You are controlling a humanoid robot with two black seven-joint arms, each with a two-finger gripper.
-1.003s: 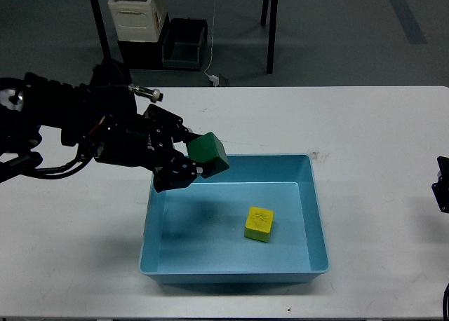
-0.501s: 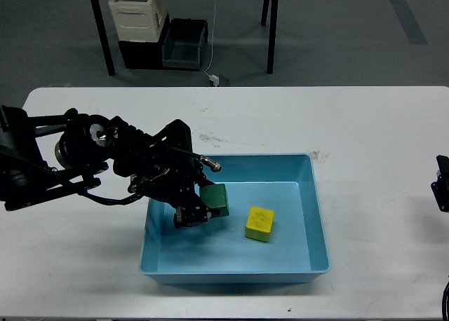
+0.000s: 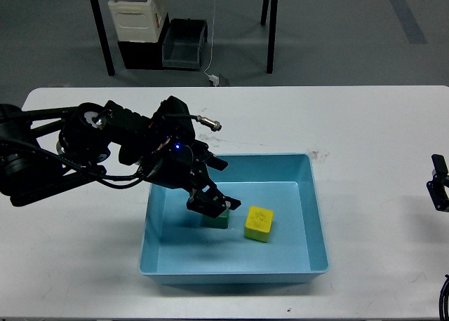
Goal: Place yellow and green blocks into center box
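The green block (image 3: 217, 221) rests on the floor of the blue box (image 3: 306, 195), just left of the yellow block (image 3: 259, 223). My left gripper (image 3: 213, 205) hangs right over the green block, its fingertips (image 3: 231, 205) spread well above the block, and it looks open. The gripper hides the top of the green block. The yellow block lies free in the box's middle. Only a small dark part of my right gripper (image 3: 440, 190) shows at the right edge, well away from the box.
The box sits on a white table (image 3: 365, 125). Beyond the table's far edge stand a white crate (image 3: 137, 12), a dark bin (image 3: 184, 44) and table legs on the floor. A cable hangs down to the floor behind.
My left gripper carried the green block from above the box's back rim down into the box. The block now sits on the floor and the fingers have spread.
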